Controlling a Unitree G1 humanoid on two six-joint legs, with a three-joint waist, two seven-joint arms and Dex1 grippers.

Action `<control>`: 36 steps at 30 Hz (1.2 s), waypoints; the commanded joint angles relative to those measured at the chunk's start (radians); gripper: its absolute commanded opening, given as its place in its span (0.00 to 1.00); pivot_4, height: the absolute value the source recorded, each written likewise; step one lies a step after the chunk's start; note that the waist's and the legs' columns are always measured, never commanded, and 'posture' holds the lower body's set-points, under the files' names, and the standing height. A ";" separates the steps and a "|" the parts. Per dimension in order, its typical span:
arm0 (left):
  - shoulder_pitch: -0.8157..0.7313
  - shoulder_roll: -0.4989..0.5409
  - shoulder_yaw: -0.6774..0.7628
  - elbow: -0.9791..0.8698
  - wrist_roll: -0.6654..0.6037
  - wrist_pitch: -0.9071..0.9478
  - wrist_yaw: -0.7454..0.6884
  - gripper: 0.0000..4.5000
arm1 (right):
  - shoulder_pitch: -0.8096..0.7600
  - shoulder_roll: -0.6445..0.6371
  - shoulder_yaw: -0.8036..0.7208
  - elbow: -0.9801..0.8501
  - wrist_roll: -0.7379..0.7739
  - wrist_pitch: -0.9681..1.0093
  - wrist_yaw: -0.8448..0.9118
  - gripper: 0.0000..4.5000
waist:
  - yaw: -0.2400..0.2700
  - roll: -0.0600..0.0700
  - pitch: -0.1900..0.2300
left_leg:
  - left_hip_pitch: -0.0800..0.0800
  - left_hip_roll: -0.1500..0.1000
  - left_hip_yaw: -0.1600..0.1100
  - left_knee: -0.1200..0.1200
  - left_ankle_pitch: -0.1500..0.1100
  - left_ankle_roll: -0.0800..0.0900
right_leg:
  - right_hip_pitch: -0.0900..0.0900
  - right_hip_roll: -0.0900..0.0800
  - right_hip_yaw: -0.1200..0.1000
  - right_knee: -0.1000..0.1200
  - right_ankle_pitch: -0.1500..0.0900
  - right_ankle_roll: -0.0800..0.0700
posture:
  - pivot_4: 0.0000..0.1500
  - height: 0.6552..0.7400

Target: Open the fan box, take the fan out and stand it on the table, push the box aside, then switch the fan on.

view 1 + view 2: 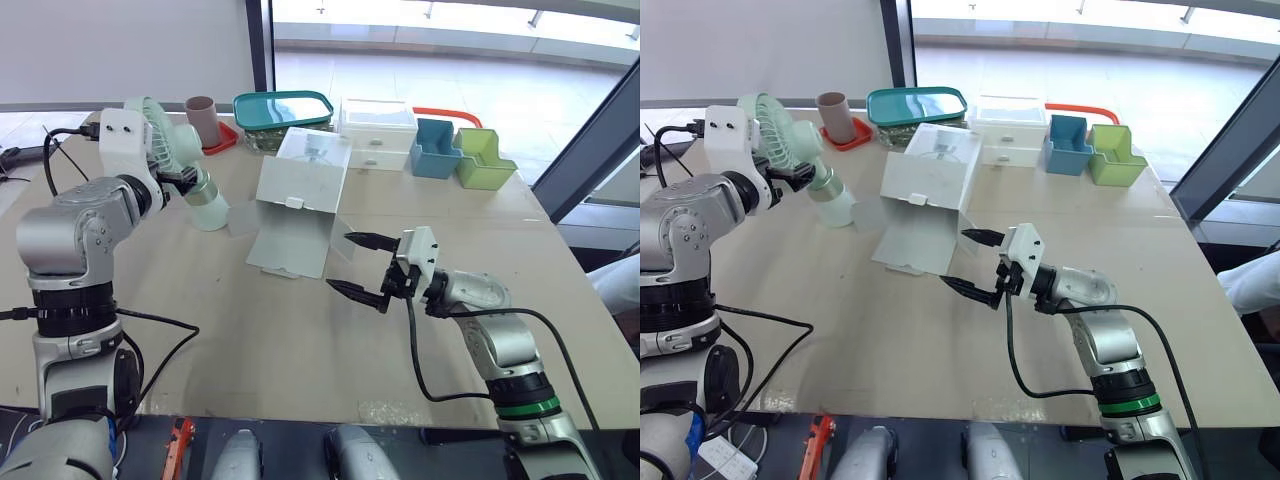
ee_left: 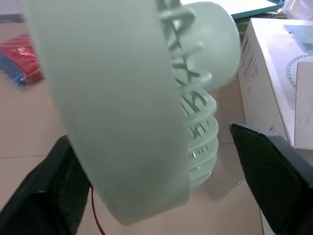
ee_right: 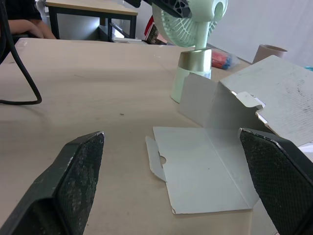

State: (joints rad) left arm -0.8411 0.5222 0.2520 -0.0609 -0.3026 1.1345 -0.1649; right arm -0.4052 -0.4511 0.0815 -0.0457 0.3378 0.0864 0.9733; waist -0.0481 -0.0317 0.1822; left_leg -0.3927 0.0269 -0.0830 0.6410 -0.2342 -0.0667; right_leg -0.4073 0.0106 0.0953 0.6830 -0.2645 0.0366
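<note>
The pale green fan (image 1: 160, 135) stands on its base (image 1: 208, 208) at the table's left, beside the white fan box (image 1: 303, 170). The box lies open toward me, its flap (image 1: 290, 240) flat on the table. My left gripper (image 2: 146, 133) is open around the fan's head, one finger (image 2: 49, 196) against the rim and the other finger (image 2: 274, 181) a little off the back. My right gripper (image 1: 340, 261) hovers open and empty just right of the flap, pointing at the box.
Along the far edge stand a brown cup (image 1: 202, 118), a teal-lidded container (image 1: 283, 110), a white drawer unit (image 1: 378, 130), a blue bin (image 1: 434, 148) and a green bin (image 1: 483, 158). Bare table (image 1: 250, 340) lies in front of the box.
</note>
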 commanded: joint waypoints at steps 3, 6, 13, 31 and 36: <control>-0.018 0.020 0.010 -0.008 0.008 -0.036 -0.008 0.98 | 0.005 0.003 0.000 -0.034 0.004 -0.010 -0.002 1.00 | 0.000 0.000 0.000 | 0.000 0.000 0.000 0.000 0.000 0.000 | 0.000 0.000 0.000 0.000 0.000 0.000 | 1.00 1.00; -0.012 0.035 0.000 0.004 0.013 -0.064 -0.023 0.98 | 0.005 0.005 0.001 -0.027 0.001 -0.014 -0.001 1.00 | 0.000 0.000 0.000 | 0.000 0.000 0.000 0.000 0.000 0.000 | 0.000 0.000 0.000 0.000 0.000 0.000 | 1.00 1.00; -0.014 0.057 -0.006 0.015 0.018 -0.105 -0.046 0.98 | 0.007 0.004 0.002 -0.023 -0.003 -0.016 0.004 1.00 | 0.000 0.000 0.000 | 0.000 0.000 0.000 0.000 0.000 0.000 | 0.000 0.000 0.000 0.000 0.000 0.000 | 1.00 1.00; 0.026 0.102 -0.017 -0.027 0.039 -0.198 -0.084 0.98 | 0.001 0.010 0.010 -0.021 -0.009 -0.008 0.007 1.00 | 0.000 0.000 0.000 | 0.000 0.000 0.000 0.000 0.000 0.000 | 0.000 0.000 0.000 0.000 0.000 0.000 | 1.00 1.00; 0.057 0.082 0.004 -0.056 0.040 -0.221 -0.065 0.98 | 0.006 0.006 0.008 -0.025 -0.009 -0.007 0.009 1.00 | 0.000 0.000 0.000 | 0.000 0.000 0.000 0.000 0.000 0.000 | 0.000 0.000 0.000 0.000 0.000 0.000 | 1.00 1.00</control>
State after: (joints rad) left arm -0.7853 0.6020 0.2324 -0.0683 -0.2726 0.9389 -0.2430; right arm -0.3956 -0.4434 0.0968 -0.0449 0.3187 0.0856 0.9787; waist -0.0483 -0.0316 0.1822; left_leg -0.3927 0.0270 -0.0829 0.6410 -0.2343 -0.0666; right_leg -0.4074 0.0107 0.0954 0.6829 -0.2645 0.0366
